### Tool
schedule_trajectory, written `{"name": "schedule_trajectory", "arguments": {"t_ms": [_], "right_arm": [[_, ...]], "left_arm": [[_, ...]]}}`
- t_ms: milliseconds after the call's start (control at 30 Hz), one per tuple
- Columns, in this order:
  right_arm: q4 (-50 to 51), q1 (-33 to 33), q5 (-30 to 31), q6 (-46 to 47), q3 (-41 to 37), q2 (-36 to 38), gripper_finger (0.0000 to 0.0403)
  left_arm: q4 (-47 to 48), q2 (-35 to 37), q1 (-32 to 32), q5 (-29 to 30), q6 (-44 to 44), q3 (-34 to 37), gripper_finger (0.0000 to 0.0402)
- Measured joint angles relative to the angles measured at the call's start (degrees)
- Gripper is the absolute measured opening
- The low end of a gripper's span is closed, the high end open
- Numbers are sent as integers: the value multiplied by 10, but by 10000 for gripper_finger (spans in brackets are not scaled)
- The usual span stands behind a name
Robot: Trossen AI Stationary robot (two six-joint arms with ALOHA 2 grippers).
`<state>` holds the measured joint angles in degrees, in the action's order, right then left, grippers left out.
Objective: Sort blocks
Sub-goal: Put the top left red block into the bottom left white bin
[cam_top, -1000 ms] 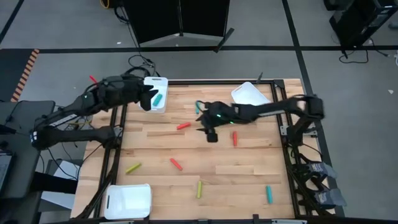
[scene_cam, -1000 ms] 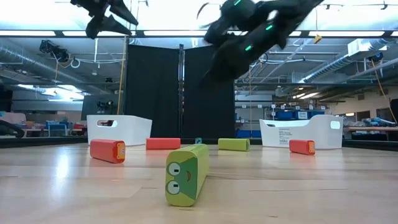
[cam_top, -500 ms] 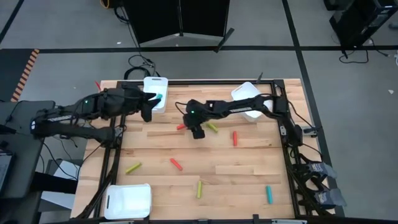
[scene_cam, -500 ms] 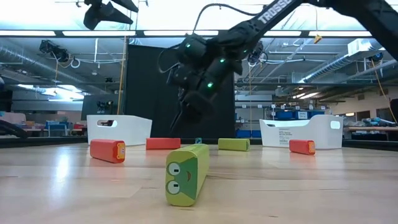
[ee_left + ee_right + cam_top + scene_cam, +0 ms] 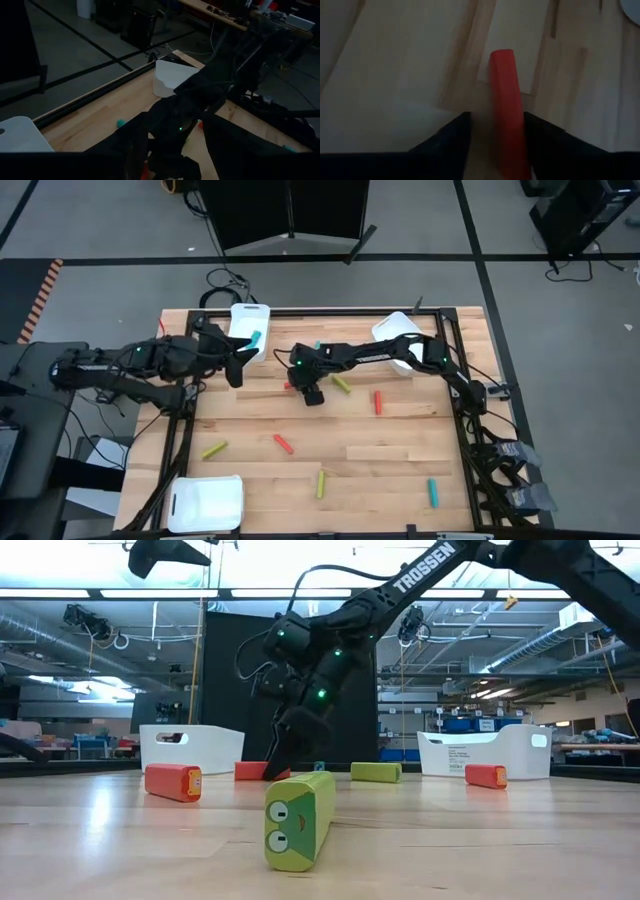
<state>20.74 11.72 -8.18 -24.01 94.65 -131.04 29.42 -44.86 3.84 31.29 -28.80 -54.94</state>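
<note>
Red, yellow-green and teal blocks lie scattered on the wooden table (image 5: 400,450). My right gripper (image 5: 496,116) has reached down to a red block (image 5: 506,100) that lies flat left of the table's middle (image 5: 289,385). It is open, one finger on each long side of the block, and in the low view it stands low over the table (image 5: 278,770). My left gripper (image 5: 236,370) hangs open and holds nothing, high beside the far-left white tray (image 5: 250,330). A teal block (image 5: 256,338) lies in that tray. My right gripper slants down from the table's right over the red block, its fingers along the block's length. One finger (image 5: 540,135) lies close against a long side (image 5: 520,105), and I cannot tell whether it touches. The other finger stands clear of the block, which lies flat on the table.
A yellow-green block (image 5: 342,385) and a red one (image 5: 378,401) lie just right of the gripper. Another teal block (image 5: 318,346) lies behind it. More blocks lie nearer the front (image 5: 283,443) (image 5: 321,483) (image 5: 433,492). White trays stand far right (image 5: 400,330) and near left (image 5: 205,502).
My right gripper has swept toward the table's left and come down from high up over the red block, tipping more steeply downward. My left arm has swung its gripper away from over the far-left tray, a little toward the near edge.
</note>
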Motion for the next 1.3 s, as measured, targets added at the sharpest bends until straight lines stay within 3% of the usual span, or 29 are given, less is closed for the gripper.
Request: {"name": "schedule_trajectory", "arguments": {"t_ms": [200, 233, 467, 900, 1067, 1300], "right_arm": [[1, -1, 2, 9, 0, 2, 72], [1, -2, 2, 9, 0, 2, 69], [-41, -45, -19, 16, -2, 19, 70], [-347, -230, -46, 103, -2, 38, 70], [-459, -250, -42, 151, -2, 38, 70], [-526, -256, -37, 192, -2, 37, 70]], "left_arm": [[0, 0, 23, 18, -5, 0, 195], [0, 0, 25, 19, -10, 0, 195], [1, 0, 40, 19, -30, 0, 195], [35, -1, 42, 21, -79, 0, 195], [32, -1, 42, 21, -91, 0, 195], [19, -1, 42, 22, -93, 0, 195]]}}
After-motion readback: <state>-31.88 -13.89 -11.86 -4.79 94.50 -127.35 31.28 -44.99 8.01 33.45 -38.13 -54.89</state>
